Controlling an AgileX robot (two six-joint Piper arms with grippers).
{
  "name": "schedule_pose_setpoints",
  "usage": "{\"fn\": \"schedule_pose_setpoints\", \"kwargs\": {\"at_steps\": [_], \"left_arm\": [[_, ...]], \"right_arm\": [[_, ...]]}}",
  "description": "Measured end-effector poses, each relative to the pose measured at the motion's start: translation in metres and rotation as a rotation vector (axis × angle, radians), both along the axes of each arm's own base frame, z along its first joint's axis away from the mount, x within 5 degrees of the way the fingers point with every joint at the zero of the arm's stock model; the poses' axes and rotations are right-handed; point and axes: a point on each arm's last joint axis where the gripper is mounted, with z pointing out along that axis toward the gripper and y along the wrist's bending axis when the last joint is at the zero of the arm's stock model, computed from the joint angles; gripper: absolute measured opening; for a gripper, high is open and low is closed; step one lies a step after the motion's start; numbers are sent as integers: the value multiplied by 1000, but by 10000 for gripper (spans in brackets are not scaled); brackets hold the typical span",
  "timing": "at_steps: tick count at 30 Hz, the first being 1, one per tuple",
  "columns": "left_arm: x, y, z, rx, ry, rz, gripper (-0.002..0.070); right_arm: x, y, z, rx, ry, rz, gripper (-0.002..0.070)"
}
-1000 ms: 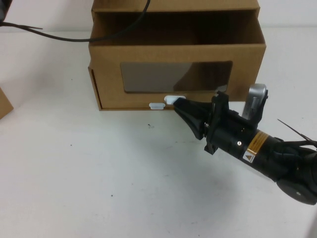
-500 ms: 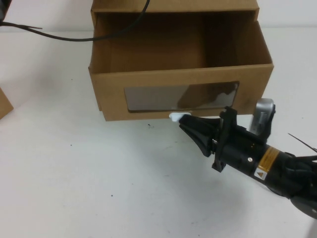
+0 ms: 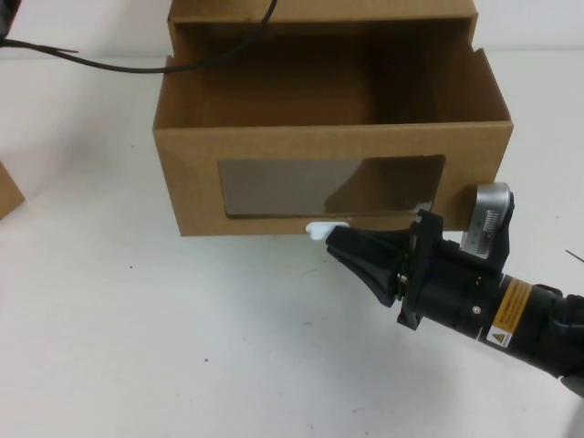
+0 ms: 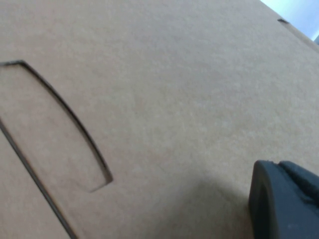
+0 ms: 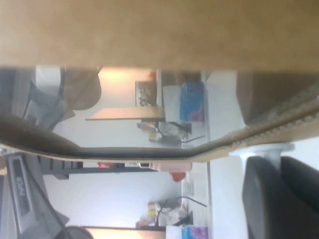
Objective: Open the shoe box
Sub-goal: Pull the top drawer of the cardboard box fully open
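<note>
The brown cardboard shoe box is a drawer type. Its inner tray, with a clear window in the front wall, stands pulled well out of the outer sleeve at the back, and looks bare inside. My right gripper is shut on the small white pull tab at the front wall's lower edge; the right wrist view shows that tab just ahead of the gripper. My left gripper lies close against a flat cardboard face with a curved cut flap; it is outside the high view.
A black cable runs from the far left over the sleeve's top. The corner of another cardboard piece shows at the left edge. White tabletop lies in front of the box.
The tray has slid out of the sleeve toward me. My right gripper has drawn back and to the right, still holding the white tab.
</note>
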Motion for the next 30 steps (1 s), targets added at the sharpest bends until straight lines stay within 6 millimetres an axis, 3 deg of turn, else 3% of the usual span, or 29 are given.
{"fn": "schedule_pose_setpoints", "kwargs": {"at_steps": [18,30], "left_arm": [[0,0,1,3,0,5,-6],[0,0,1,3,1,5,-6]], "right_arm": [[-17,-6,-12,-7,65,17,-1],[-25,2,-10,-4,64,61,-1]]}}
